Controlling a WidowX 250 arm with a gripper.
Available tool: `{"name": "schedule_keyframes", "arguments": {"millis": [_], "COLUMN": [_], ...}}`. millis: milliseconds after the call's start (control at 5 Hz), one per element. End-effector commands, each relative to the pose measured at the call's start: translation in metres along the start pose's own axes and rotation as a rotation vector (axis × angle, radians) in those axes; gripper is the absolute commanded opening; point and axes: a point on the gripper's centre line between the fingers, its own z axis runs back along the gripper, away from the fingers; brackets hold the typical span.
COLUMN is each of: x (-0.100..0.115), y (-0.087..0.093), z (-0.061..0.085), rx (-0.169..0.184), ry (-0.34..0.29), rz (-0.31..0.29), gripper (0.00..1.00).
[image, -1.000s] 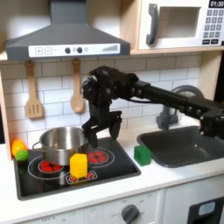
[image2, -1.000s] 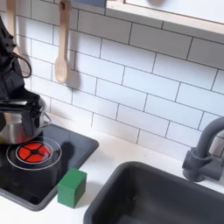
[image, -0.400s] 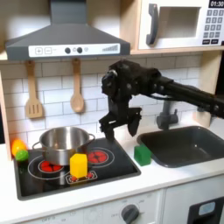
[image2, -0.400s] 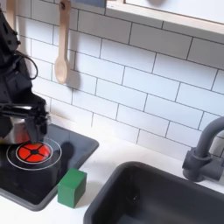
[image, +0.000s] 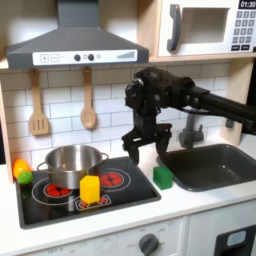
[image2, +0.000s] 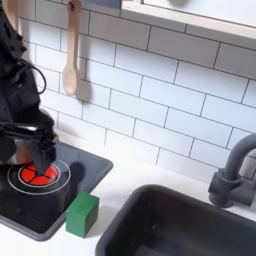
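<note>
A black gripper (image: 148, 152), a green block (image: 163, 177), a yellow block (image: 90, 189), a silver pot (image: 68, 165), red burner rings (image2: 37, 175) on a black stovetop (image: 60, 207), white wall tiles (image2: 160, 90).

A toy kitchen: hood (image: 72, 40) above the stove (image: 85, 192), sink (image: 212, 165) beside it, microwave (image: 205, 27) above the sink.

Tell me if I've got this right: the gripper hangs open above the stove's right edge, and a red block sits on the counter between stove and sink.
Not quite: the block is green, as both exterior views show. The gripper does hang open there.
</note>
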Motion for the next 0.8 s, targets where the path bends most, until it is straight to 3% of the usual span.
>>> {"name": "schedule_keyframes", "arguments": {"millis": [0,400,600], "x": [-0.015,-0.019,-0.020], "y": [-0.025,-0.046,-0.046], "z": [0.003,0.010,0.006], "rx": [-0.024,0.023,0.038], "ry": [0.010,0.022,0.065], "rz": [-0.084,-0.101,-0.068], "gripper": [1.00,1.00,1.00]}}
